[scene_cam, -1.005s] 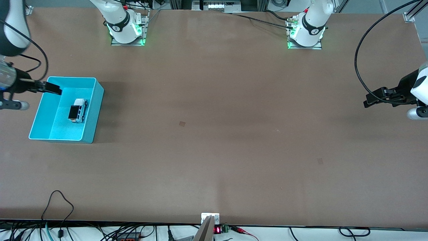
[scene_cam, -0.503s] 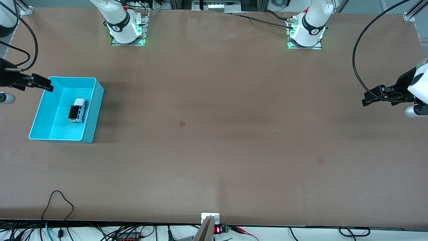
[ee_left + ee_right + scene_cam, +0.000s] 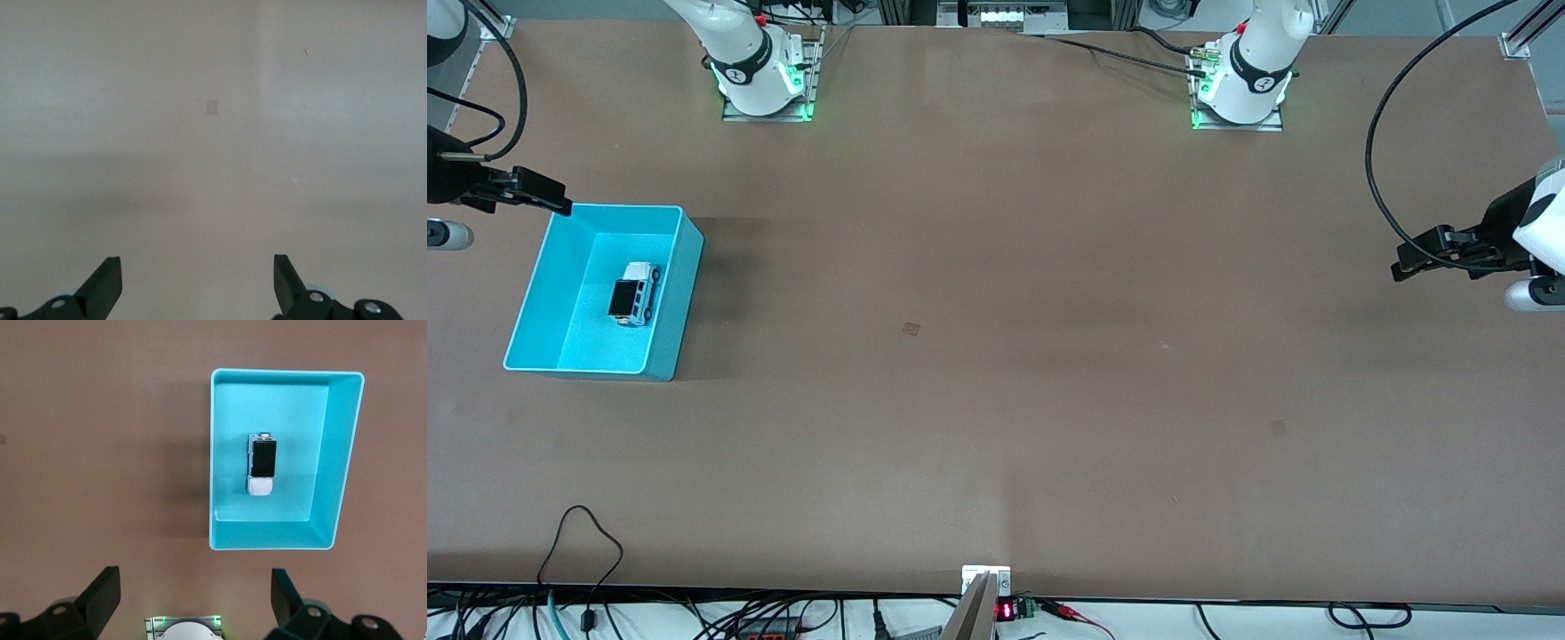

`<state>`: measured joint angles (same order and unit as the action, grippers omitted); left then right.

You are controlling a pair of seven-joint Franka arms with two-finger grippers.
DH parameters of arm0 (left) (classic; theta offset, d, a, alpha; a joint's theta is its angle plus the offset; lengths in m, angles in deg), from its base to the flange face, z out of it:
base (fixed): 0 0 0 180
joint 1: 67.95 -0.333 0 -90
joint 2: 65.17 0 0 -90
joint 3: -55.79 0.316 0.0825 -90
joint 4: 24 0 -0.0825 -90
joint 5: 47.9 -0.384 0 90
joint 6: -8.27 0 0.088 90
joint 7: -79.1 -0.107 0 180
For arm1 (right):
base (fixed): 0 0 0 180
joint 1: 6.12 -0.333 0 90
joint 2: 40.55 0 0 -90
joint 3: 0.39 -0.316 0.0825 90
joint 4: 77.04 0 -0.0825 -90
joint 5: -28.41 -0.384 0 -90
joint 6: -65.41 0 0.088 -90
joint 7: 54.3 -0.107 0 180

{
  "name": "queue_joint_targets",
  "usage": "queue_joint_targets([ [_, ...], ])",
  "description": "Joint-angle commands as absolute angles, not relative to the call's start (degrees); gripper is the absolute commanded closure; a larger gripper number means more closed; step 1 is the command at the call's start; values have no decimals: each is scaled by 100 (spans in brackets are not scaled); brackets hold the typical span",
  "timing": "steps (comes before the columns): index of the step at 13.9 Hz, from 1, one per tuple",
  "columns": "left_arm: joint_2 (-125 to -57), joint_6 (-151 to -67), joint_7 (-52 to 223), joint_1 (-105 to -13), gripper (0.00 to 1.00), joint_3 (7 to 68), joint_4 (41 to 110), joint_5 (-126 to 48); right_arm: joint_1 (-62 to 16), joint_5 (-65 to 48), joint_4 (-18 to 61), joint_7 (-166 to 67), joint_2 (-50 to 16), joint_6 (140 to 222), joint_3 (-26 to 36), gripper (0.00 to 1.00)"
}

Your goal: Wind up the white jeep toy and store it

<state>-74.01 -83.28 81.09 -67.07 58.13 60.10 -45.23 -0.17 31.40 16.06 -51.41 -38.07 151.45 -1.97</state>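
Observation:
The white jeep toy (image 3: pixel 634 293), with its black roof panel, lies on the floor of the turquoise bin (image 3: pixel 685 293) at the right arm's end of the table. It also shows in the right wrist view (image 3: pixel 261 463), inside the bin (image 3: pixel 340 460). My right gripper (image 3: pixel 547 197) is open and empty, up in the air over the table just off the bin's corner that lies farthest from the front camera; its fingers (image 3: pixel 100 593) stand wide apart. My left gripper (image 3: pixel 1409 262) is open and empty, high over the left arm's end of the table; its fingers (image 3: pixel 103 283) frame bare table.
The right arm's base (image 3: pixel 760 76) and the left arm's base (image 3: pixel 1240 89) stand along the table's edge farthest from the front camera. A black cable (image 3: pixel 1383 151) loops down to the left arm. Cables (image 3: pixel 587 542) lie at the edge nearest the front camera.
My right gripper has pulled back from over the bin's inside to off its corner, rising away from the jeep. The left gripper has barely shifted. The jeep has not moved.

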Motion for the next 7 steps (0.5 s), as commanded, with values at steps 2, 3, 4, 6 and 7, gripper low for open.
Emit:
queue_joint_targets([
  [2,-7281,-8287,8077,-6646,0,5896,6090,-4614,-146,2929,1445,-5070,-3721,15278,40,0],
  [3,-7281,-8287,8077,-6646,0,5896,6090,-4614,-233,2928,1489,-5087,-3756,15252,49,0],
  [4,-7281,-8305,8077,-6646,0,5896,6090,-4614,-312,2928,1490,-5122,-3765,15269,49,0],
  [6,-7281,-8314,8068,-6637,0,5887,6090,-4614,-322,2929,1498,-5131,-3765,15269,49,0],
  [7,-7281,-8305,8068,-6637,0,5878,6090,-4614,-322,2928,1498,-5105,-3765,15286,49,0],
])
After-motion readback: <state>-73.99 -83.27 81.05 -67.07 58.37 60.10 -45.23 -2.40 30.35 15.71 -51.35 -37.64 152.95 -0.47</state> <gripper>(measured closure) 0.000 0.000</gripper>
